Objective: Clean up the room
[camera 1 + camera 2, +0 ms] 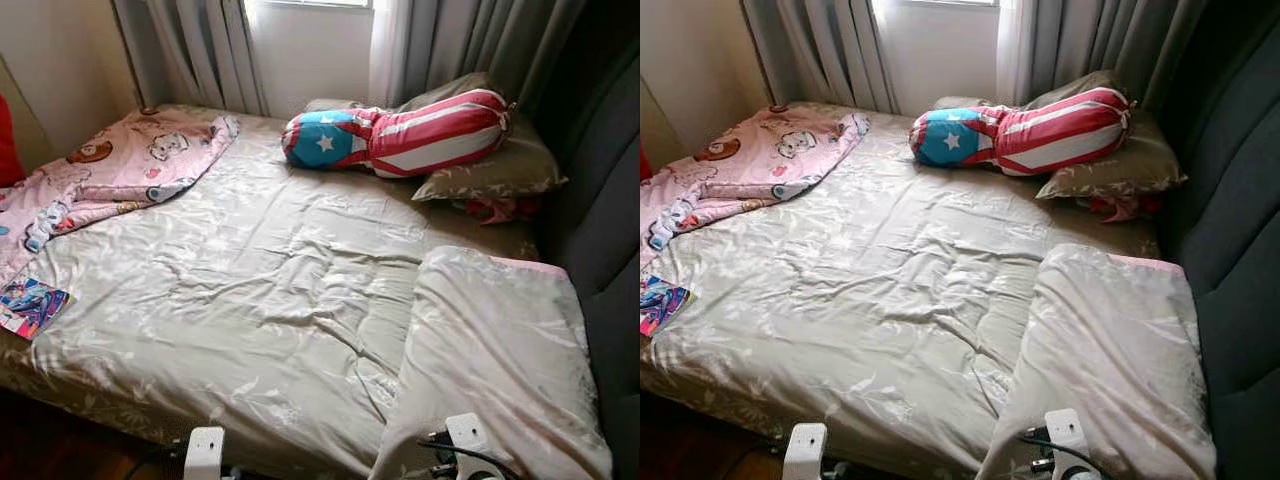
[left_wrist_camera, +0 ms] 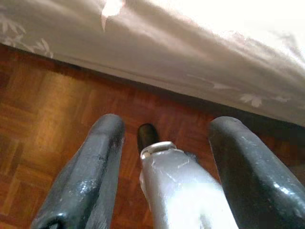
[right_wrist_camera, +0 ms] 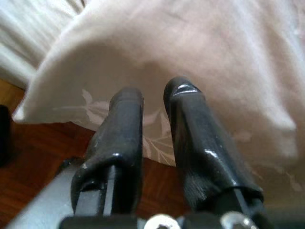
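So the right gripper (image 3: 155, 102) is hanging low at the near edge of the bed, fingers nearly pressed together with just a thin gap, pinching nothing, and it's pointing at the folded duvet (image 1: 500, 350) that's drooping over the bed's near right corner. The left gripper (image 2: 167, 143) is sitting spread wide, empty, looking down at the wooden floor (image 2: 43, 124) beside the mattress edge.

Farther out, the pink blanket (image 1: 120, 165) is lying bunched on the far left of the bed (image 1: 260, 290), a colourful book (image 1: 30, 305) is resting at the left edge, and a flag-pattern bolster (image 1: 400, 135) is leaning on the pillows (image 1: 500, 165) by the curtain.

My guess: that duvet is soft, floppy and light-ish but bulky, so it's going to sag. Pinching a hanging corner or hem looks best.
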Controlling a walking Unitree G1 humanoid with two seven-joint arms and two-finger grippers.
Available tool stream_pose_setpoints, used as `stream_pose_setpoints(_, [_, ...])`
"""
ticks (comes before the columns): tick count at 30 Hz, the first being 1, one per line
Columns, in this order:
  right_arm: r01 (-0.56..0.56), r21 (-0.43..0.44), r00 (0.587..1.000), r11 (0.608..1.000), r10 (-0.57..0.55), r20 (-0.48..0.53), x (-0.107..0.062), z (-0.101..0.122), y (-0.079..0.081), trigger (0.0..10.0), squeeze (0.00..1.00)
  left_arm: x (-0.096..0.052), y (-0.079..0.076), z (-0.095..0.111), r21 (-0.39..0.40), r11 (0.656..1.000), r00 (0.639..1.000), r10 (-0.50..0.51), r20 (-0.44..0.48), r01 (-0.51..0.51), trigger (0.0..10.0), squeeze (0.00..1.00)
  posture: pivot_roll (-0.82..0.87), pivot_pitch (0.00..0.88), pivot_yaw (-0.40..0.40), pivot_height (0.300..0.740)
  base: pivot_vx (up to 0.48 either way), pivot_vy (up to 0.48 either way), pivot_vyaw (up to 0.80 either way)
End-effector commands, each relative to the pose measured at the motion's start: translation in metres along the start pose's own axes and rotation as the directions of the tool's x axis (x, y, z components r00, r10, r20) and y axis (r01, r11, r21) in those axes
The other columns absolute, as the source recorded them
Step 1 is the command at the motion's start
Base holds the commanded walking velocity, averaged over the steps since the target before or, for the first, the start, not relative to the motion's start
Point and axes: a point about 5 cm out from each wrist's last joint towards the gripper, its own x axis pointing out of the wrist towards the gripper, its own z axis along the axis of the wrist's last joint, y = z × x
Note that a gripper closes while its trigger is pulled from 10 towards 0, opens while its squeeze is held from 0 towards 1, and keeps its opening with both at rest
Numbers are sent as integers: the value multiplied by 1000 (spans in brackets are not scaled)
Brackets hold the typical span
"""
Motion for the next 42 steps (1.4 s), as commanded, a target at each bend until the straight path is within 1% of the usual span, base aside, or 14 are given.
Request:
stream_pose_setpoints(1, [23,-17,999,1000,-24,-48,-2,-10,-5,10000,0,-1,1,-8,9,1000,999,10,-42,-9,10000,0,-34,0,-55,740,0,0,0])
stream_pose_setpoints(8, [30,65,998,997,-26,-65,-4,-20,-2,10000,0,-1,2,-8,-1,1000,999,14,-41,-14,10000,0,-31,0,-53,740,0,127,0])
stream_pose_setpoints(9, [36,132,996,991,-26,-80,-5,-24,0,10000,0,-1,1,-8,3,1000,999,13,-41,-13,10000,0,-28,0,-53,740,0,326,0])
stream_pose_setpoints(10, [67,249,994,966,-43,-101,-6,-28,-2,10000,0,-1,1,-8,7,1000,999,11,-42,-11,10000,0,-28,0,-47,740,0,330,0])
stream_pose_setpoints(12, [96,307,992,947,-65,-110,-7,-30,-6,10000,0,-2,1,-9,9,1000,999,10,-44,-9,10000,0,-31,0,-43,740,0,330,0])
stream_pose_setpoints(15, [118,345,990,931,-86,-108,-8,-31,-10,10000,0,-2,2,-9,12,1000,999,10,-45,-9,10000,0,-37,0,-38,740,0,325,0])
stream_pose_setpoints(16, [116,330,991,937,-86,-105,-8,-31,-11,10000,255,-2,2,-11,21,1000,999,6,-50,-5,10000,0,-48,0,-33,740,0,326,0])
stream_pose_setpoints(17, [116,330,991,937,-86,-105,-8,-31,-11,10000,255,-2,2,-11,21,1000,999,6,-50,-5,10000,0,-48,0,-33,740,0,326,0])
stream_pose_setpoints(18, [110,320,992,941,-81,-102,-8,-31,-10,10000,996,-2,3,-11,27,1000,999,4,-53,-2,10000,0,-50,0,-30,740,0,405,0])
stream_pose_setpoints(20, [107,332,992,937,-80,-96,-7,-30,-9,10000,1000,-2,3,-11,28,1000,999,4,-53,-2,10000,0,-51,0,-25,740,0,414,0])
stream_pose_setpoints(28, [103,340,993,935,-76,-92,-7,-28,-6,10000,1000,-2,4,-10,33,999,999,3,-51,-1,10000,0,-48,0,-21,740,0,466,0])
stream_pose_setpoints(29, [106,339,993,935,-79,-93,-7,-28,-6,10000,816,-2,4,-10,33,999,999,3,-52,-1,10000,0,-48,0,-21,740,0,461,0])
stream_pose_setpoints(30, [110,333,992,937,-82,-96,-7,-28,-7,10000,0,-2,4,-10,34,999,999,3,-52,-1,10000,0,-48,0,-21,740,0,458,0])
stream_pose_setpoints(42, [110,326,992,939,-82,-98,-6,-28,-7,10000,0,-3,8,-15,46,999,997,14,-77,-10,10000,0,-49,0,-16,740,0,464,0])
